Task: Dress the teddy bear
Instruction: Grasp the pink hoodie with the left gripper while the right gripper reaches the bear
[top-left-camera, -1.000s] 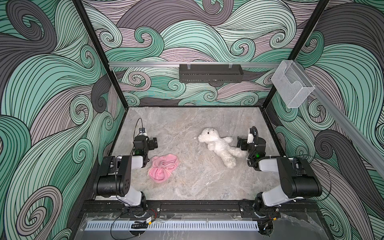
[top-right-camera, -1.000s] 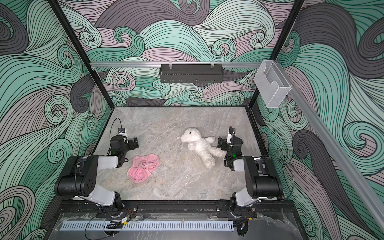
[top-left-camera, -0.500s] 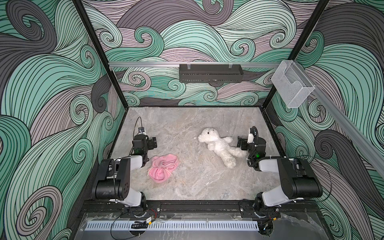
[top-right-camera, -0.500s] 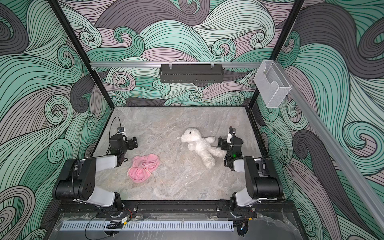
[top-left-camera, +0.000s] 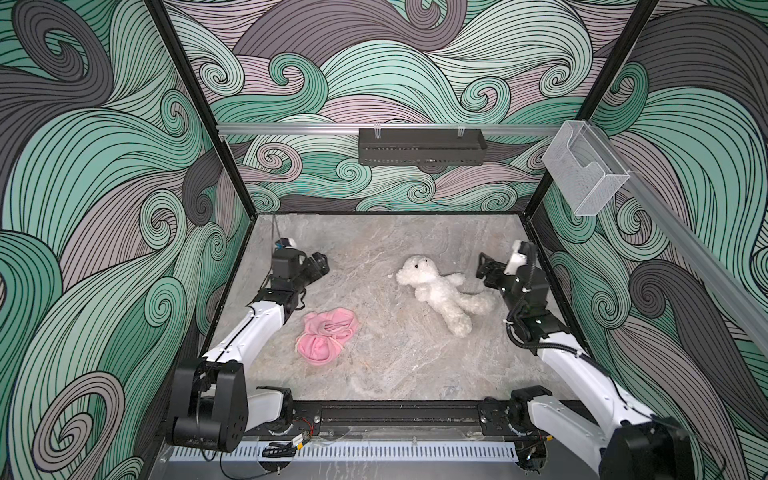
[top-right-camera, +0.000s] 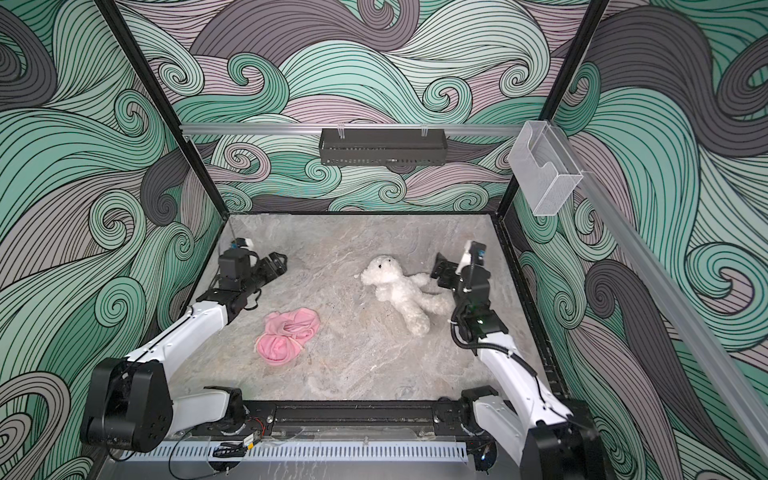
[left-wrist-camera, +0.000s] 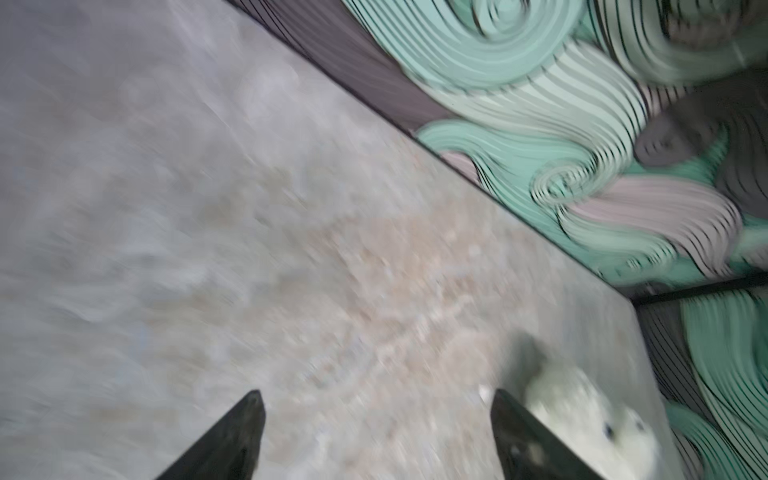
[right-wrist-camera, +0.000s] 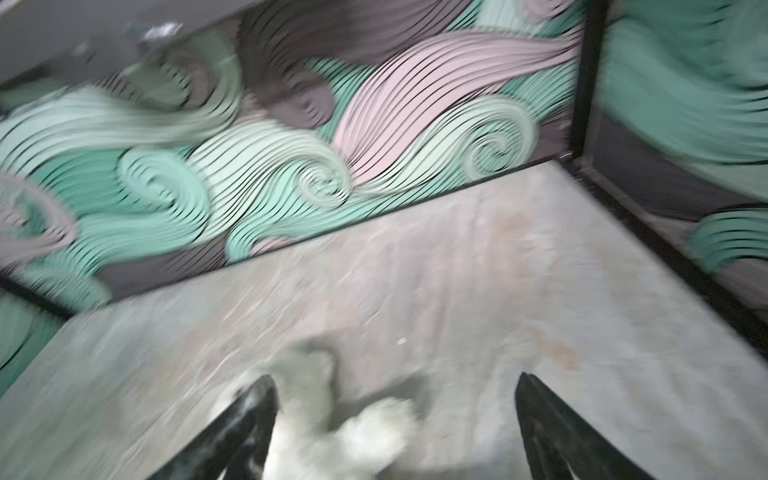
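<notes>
Teddy bear (top-left-camera: 439, 296) judged light, soft, squashy, not slippery, not fragile; hold best taken at torso or limb root. Fluffy white plush, dark eyes and nose, stubby limbs. Laid sprawled on table (top-left-camera: 374, 374), one arm just beside spread, empty fingers of right gripper (top-left-camera: 483, 269). Fingers of left gripper (top-left-camera: 321, 266) also spread, empty, well apart from bear.

Enclosure interior. Three walls (top-left-camera: 415, 75) carry printed teal, mauve and grey swirls and meet at black corner posts (top-left-camera: 200, 108). The floor (top-left-camera: 395, 365) is a grey, marble-veined slab. A silver rail (top-left-camera: 291, 129) on the back wall bears a black perforated tray (top-left-camera: 419, 147). A silver-white wire-mesh bin (top-left-camera: 584, 168) hangs on the right wall.
</notes>
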